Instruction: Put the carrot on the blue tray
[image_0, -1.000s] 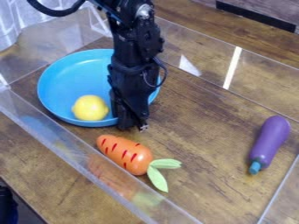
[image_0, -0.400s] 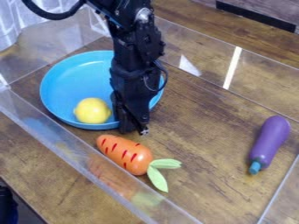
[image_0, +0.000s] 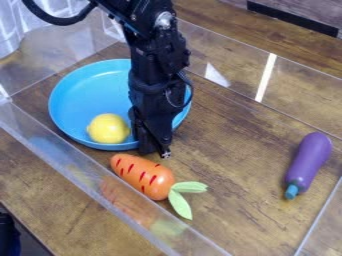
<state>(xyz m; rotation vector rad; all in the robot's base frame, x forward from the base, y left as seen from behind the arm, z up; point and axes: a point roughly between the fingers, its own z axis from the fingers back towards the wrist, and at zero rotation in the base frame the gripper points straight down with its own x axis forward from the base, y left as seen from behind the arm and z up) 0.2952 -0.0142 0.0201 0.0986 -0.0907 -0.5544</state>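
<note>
The carrot (image_0: 143, 176) is lying just beyond the gripper's (image_0: 158, 153) tips toward six o'clock, its long axis running ten-to-four; finger spread isn't showing clearly.

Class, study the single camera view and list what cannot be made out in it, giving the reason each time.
- Pincer: dark fingertips blend into the dark body; their gap, and anything between them, can't be told.
- Blue tray: its right part is hidden behind the arm.
- Carrot: its underside is turned away from the camera.
- Robot arm: its upper end is cut off by the top edge.
</note>
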